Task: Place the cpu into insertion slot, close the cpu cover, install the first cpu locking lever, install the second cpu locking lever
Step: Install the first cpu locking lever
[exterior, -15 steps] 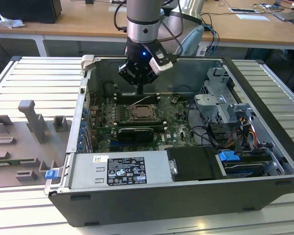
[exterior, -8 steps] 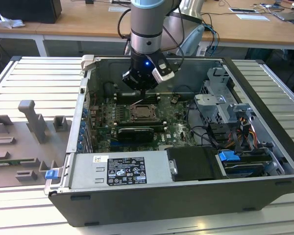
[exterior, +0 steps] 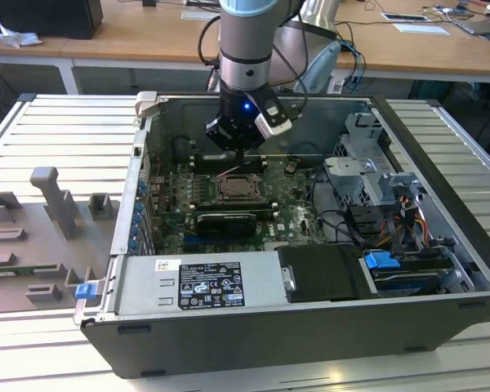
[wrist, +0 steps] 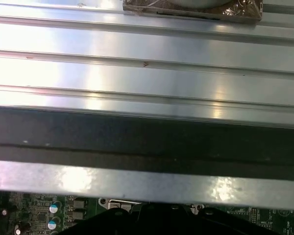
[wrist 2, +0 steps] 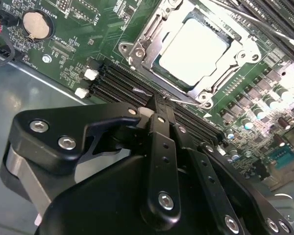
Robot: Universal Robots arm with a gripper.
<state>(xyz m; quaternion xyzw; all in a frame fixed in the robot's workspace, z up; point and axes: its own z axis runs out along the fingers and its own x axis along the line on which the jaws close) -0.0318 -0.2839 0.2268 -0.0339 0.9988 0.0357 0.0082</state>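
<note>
Fingers of the black gripper (exterior: 239, 151) hang just above the square dark insertion slot (exterior: 240, 189) on the green circuit board in the exterior view, well placed for work at the socket. In the second wrist view the pale silver-beige square cpu (wrist 2: 194, 53) lies seated in the slot, framed by the thin silvery cpu cover (wrist 2: 152, 34), while the fingers (wrist 2: 159, 105) are pinched narrow on nothing, tips just beside the slot's rim. In the first wrist view, ribbed aluminium tabletop (wrist: 147, 68) lies beyond the dark case wall (wrist: 147, 139).

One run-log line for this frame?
chip: seated in socket | cover: down | gripper: closed, empty, beside the socket
</note>
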